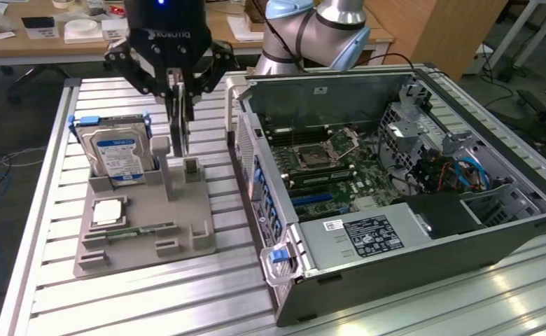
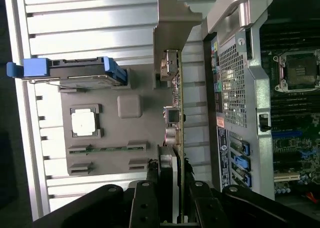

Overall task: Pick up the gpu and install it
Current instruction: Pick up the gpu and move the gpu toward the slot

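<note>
Gripper (image 1: 178, 87) clenched on the gpu (image 2: 176, 83), upright at the holder (image 1: 142, 238); judged sound provided the card travels vertical, clear of the case (image 1: 423, 259).

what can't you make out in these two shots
- gpu faces: edge-on in both views; tool covers its top in the exterior view
- hard drive label text: too small, exterior view
- power supply sticker text: too small, exterior view
- robot arm: cut off by the exterior view's top edge
</note>
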You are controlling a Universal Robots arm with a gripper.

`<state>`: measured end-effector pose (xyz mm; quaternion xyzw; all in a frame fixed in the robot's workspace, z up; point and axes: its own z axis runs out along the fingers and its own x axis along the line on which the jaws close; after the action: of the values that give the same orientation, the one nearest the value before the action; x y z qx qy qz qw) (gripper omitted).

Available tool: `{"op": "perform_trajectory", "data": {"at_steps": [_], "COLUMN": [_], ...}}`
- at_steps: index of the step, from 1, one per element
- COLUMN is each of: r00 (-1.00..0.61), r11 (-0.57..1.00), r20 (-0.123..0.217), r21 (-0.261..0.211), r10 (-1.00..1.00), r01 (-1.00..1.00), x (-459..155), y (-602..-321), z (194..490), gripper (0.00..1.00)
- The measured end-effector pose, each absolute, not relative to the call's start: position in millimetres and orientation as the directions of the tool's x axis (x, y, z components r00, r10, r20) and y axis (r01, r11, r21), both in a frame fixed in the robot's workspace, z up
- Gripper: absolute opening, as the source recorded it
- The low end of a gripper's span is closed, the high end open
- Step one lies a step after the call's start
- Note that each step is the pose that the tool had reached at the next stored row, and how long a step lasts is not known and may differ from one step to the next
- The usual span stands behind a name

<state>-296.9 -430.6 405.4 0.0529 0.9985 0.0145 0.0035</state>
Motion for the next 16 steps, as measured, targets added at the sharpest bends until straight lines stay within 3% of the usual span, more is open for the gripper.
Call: {"op": "perform_trajectory", "data": {"at_steps": [10,16], "r00": [-0.994,-0.994], "r11": [0.994,0.994], "r20": [-0.005,-0.006], "r21": [0.03,0.032], "r10": [0.106,0.105], "r01": [0.105,0.105], "x": [-297,-297], "y": [-431,-431], "z": [451,454], "gripper": [0.28,0.28]}}
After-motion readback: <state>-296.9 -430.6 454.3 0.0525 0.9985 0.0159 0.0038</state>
